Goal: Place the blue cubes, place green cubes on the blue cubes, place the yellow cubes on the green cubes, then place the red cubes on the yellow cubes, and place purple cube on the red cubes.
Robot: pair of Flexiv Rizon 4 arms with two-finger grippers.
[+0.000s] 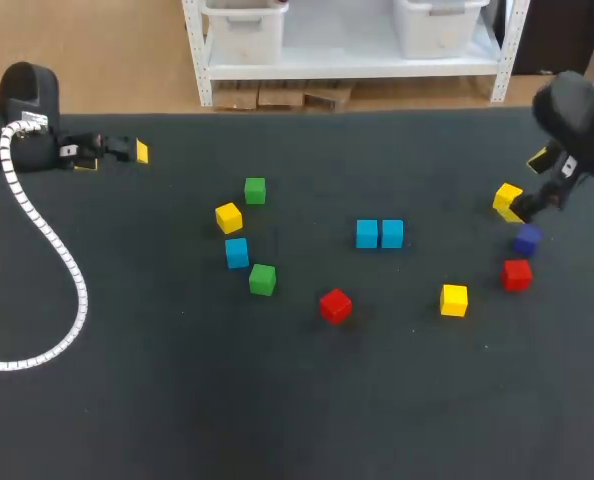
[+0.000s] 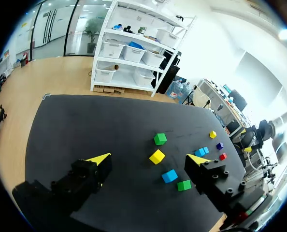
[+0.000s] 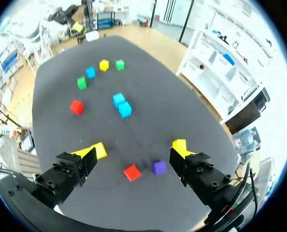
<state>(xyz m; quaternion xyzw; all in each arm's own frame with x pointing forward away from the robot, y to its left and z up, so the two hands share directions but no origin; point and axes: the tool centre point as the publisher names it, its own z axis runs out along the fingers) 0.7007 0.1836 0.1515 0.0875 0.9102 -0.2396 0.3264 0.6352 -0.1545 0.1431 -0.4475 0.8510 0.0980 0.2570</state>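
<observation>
Both end effectors stood released, fingers spread wide and holding nothing. The left end effector (image 1: 113,157) sat raised at the far left of the dark desk (image 1: 177,400), well apart from every cube. The right end effector (image 3: 134,153) hung over the desk's right side.

The left arm (image 1: 27,105) came in at the far left corner with its fingers pointing along the desk toward the middle. A white ribbed cable (image 1: 52,245) trailed from it across the surface. The right arm (image 1: 582,115) reached in from the far right corner, angled down toward the cubes below it.

Eleven cubes lay singly on the desk, none stacked. Of three blue, one blue cube (image 1: 367,234) touched a second blue cube (image 1: 392,234) near the middle, and a third blue cube (image 1: 237,252) lay to their left. Of three yellow, one yellow cube (image 1: 507,197) lay just beside a right finger. Another yellow cube (image 1: 454,299) sat nearer the front, and the last yellow cube (image 1: 229,217) lay left of centre. Two were green: a green cube (image 1: 255,190) by that yellow one and a green cube (image 1: 263,279) by the lone blue. Two were red: a red cube (image 1: 335,305) near the middle and a red cube (image 1: 517,274) just ahead of the right end effector. The single purple cube (image 1: 526,239) lay beside that one.
</observation>
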